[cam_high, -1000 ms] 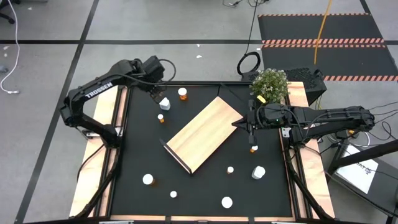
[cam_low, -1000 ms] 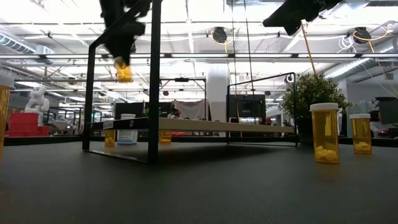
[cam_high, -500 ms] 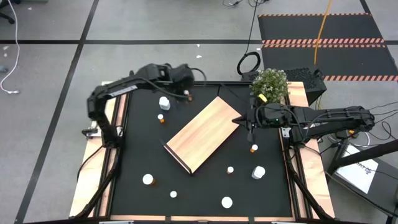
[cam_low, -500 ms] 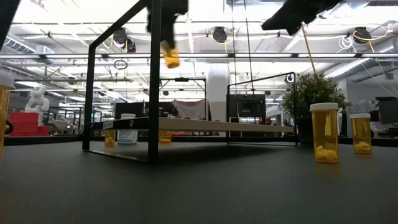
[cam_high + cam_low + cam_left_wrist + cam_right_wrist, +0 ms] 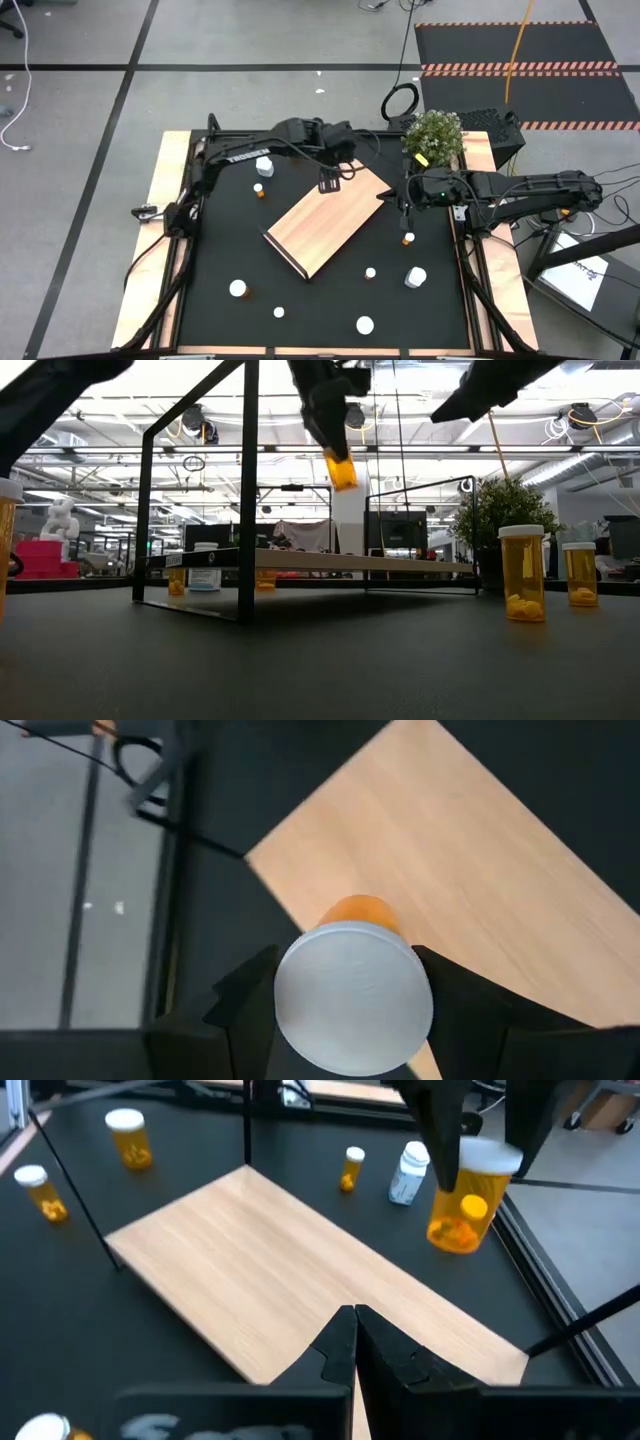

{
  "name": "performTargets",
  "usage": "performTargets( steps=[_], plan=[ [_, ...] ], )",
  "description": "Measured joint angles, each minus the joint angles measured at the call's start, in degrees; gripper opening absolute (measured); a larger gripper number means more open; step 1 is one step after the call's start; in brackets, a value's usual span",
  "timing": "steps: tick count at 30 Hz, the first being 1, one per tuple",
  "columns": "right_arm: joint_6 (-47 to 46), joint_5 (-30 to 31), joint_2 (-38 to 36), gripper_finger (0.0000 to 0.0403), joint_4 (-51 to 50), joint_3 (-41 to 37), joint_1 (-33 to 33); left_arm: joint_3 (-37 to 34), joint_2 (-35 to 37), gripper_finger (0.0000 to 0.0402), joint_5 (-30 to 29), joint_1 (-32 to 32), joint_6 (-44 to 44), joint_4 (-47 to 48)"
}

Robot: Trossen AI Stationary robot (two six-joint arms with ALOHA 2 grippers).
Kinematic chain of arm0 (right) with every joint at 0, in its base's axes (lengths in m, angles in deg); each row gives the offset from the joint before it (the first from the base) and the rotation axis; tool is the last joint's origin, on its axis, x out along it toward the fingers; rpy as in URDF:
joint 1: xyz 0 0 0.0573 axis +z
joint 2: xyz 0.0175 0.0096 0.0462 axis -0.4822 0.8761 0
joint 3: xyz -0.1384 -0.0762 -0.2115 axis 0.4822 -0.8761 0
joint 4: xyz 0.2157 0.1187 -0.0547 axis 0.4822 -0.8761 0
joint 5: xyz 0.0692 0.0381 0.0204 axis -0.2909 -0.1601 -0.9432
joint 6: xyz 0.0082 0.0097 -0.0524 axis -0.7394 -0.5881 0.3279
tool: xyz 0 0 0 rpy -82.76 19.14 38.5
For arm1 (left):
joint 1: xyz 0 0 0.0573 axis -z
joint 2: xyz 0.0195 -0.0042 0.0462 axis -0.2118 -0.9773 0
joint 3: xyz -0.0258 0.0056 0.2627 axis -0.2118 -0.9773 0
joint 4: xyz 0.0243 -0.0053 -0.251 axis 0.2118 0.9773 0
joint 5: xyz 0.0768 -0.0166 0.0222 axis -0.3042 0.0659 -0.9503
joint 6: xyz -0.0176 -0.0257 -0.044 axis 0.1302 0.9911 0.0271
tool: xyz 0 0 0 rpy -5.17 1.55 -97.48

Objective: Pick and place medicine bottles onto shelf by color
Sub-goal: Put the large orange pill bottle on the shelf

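Note:
My left gripper (image 5: 330, 182) is shut on an orange medicine bottle with a white cap (image 5: 462, 1200), above the far corner of the shelf. The shelf (image 5: 325, 215) is a light-wood board with a dark lip (image 5: 283, 252) at its near-left end, and it lies at a slant in the table's middle. The low view shows the bottle (image 5: 340, 468) well above the board. My right gripper (image 5: 352, 1330) is shut and empty, up in the air by the shelf's right corner (image 5: 385, 192). My left gripper pinches the bottle at its white cap (image 5: 352, 1005) between its two fingers (image 5: 440, 1140), one on each side. The fingers come from above, pointing down. The bottle hangs below them, slightly tilted and clear of the shelf.
A white bottle (image 5: 264, 165) and a small orange one (image 5: 259, 190) stand far left of the shelf. An orange bottle (image 5: 407, 238) stands near my right gripper. Several more bottles (image 5: 415, 277) stand toward the near edge. A potted plant (image 5: 433, 135) is at the far right corner.
My left gripper has swung from the table's far left toward the right, carrying the orange bottle clear of the table. It now hangs over the shelf's far corner.

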Motion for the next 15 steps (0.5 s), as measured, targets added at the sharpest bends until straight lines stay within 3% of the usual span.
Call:
performTargets(
  steps=[15],
  plan=[
    [0.51, 0.02, -5.02, 0.0, -5.59, 0.0, 0.0, 0.13, -7.98, 0.0209, 5.59, -4.7, -5.19, -7.27]
  ],
)
